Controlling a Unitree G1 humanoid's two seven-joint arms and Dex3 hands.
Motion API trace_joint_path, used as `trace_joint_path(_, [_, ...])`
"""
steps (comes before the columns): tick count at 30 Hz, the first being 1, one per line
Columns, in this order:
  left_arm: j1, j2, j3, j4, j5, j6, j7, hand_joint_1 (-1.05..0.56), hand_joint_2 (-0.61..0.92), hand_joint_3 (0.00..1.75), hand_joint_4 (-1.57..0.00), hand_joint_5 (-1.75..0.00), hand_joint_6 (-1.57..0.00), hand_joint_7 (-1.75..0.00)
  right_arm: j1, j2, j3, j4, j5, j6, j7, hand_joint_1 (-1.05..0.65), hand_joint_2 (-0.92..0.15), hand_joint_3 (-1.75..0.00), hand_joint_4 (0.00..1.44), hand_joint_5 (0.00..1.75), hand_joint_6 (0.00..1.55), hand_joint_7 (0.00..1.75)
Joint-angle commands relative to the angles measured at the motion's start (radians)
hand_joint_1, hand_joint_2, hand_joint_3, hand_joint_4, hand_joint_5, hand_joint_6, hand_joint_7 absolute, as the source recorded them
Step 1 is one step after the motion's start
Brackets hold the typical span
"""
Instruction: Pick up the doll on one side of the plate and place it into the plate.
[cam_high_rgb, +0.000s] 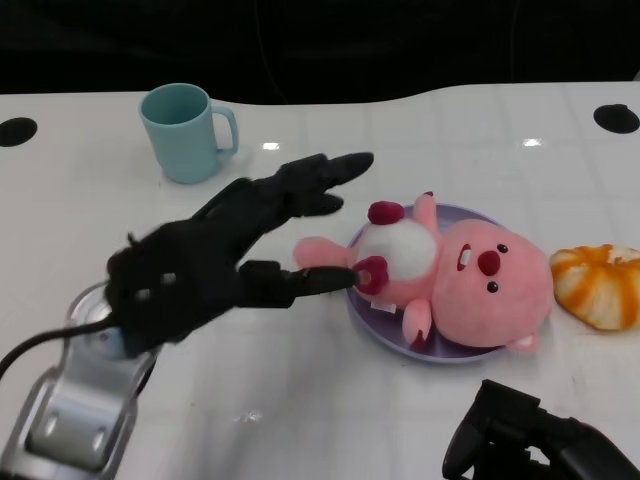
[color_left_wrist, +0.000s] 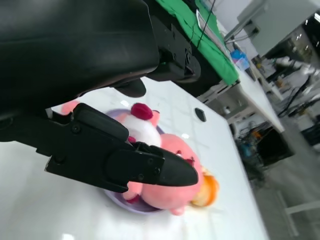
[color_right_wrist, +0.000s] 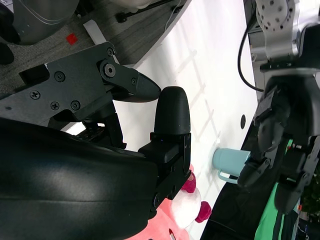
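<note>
White table (cam_high_rgb: 300, 400) carries everything. Left hand (cam_high_rgb: 215, 255) is the biggest thing in the head view: fingers spread wide, holding nothing, reaching toward the doll, with one fingertip (cam_high_rgb: 335, 278) just beside or maybe touching the doll's near foot; can't tell which. Pink doll (cam_high_rgb: 455, 275) lies on its back across the purple plate (cam_high_rgb: 380, 325), belly and legs over the plate, head overhanging the rim toward the orange-and-white piece (cam_high_rgb: 598, 285) next to it, near but apart. Left wrist view agrees: doll on the plate, below the open fingers. Right hand (cam_high_rgb: 540, 440) hovers above the table's near edge, well apart from the doll; its fingers show closed in its own wrist view with nothing between them. Teal mug (cam_high_rgb: 187, 132) stands upright at the far side, out of the way. My read: placement step looks done, doll released onto the plate. Next move should be pulling the left hand back clear without snagging the doll's foot; the overhanging head could tip it off the rim if dragged.
</note>
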Motion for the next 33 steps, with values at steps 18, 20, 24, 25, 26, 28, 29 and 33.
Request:
trace_joint_path(18, [0.416,-0.137,0.206,-0.504,-0.461,0.641,0.243,-0.05,0.47,1.48,-0.89,-1.59,-0.81,-1.45,-0.012,-0.007,-0.012,-0.009,0.010,0.013,0.002,-0.22,-0.78,-0.80,0.67,1.75,0.45,1.68])
trace_joint_path(20, [0.433,-0.135,0.227,-0.536,-0.497,0.703,0.268,-0.06,0.49,1.47,-0.91,-1.66,-0.82,-1.51,-0.014,-0.008,-0.014,-0.009,0.011,0.013,0.002,-0.21,-0.78,-0.80,0.67,1.75,0.45,1.68])
trace_joint_path(24, [0.470,-0.114,0.235,-0.570,-0.524,0.740,0.269,-0.06,0.51,1.45,-0.92,-1.74,-0.75,-1.71,-0.017,-0.009,-0.018,-0.008,0.011,0.011,0.003,-0.20,-0.79,-0.80,0.67,1.75,0.44,1.68])
trace_joint_path(25, [0.481,-0.110,0.238,-0.571,-0.533,0.745,0.264,-0.06,0.52,1.45,-0.92,-1.74,-0.74,-1.73,-0.018,-0.009,-0.020,-0.006,0.012,0.011,0.004,-0.20,-0.79,-0.80,0.67,1.75,0.44,1.68])
trace_joint_path(26, [0.491,-0.105,0.239,-0.570,-0.540,0.747,0.259,-0.06,0.52,1.45,-0.92,-1.75,-0.74,-1.74,-0.019,-0.008,-0.022,-0.004,0.014,0.009,0.005,-0.20,-0.79,-0.80,0.66,1.75,0.44,1.68])
trace_joint_path(28, [0.504,-0.092,0.232,-0.559,-0.542,0.740,0.253,-0.07,0.53,1.41,-0.89,-1.75,-0.72,-1.74,-0.023,-0.008,-0.025,0.002,0.015,0.008,0.006,-0.19,-0.79,-0.80,0.66,1.75,0.44,1.68])
trace_joint_path(29, [0.507,-0.086,0.224,-0.551,-0.535,0.736,0.253,-0.07,0.54,1.39,-0.89,-1.75,-0.72,-1.75,-0.025,-0.007,-0.026,0.006,0.013,0.004,0.006,-0.19,-0.79,-0.80,0.66,1.75,0.44,1.68])
trace_joint_path(33, [0.509,-0.070,0.204,-0.519,-0.514,0.708,0.246,-0.07,0.53,1.35,-0.89,-1.75,-0.73,-1.75,-0.032,-0.004,-0.029,0.016,0.014,0.000,0.008,-0.20,-0.79,-0.79,0.65,1.75,0.43,1.68])
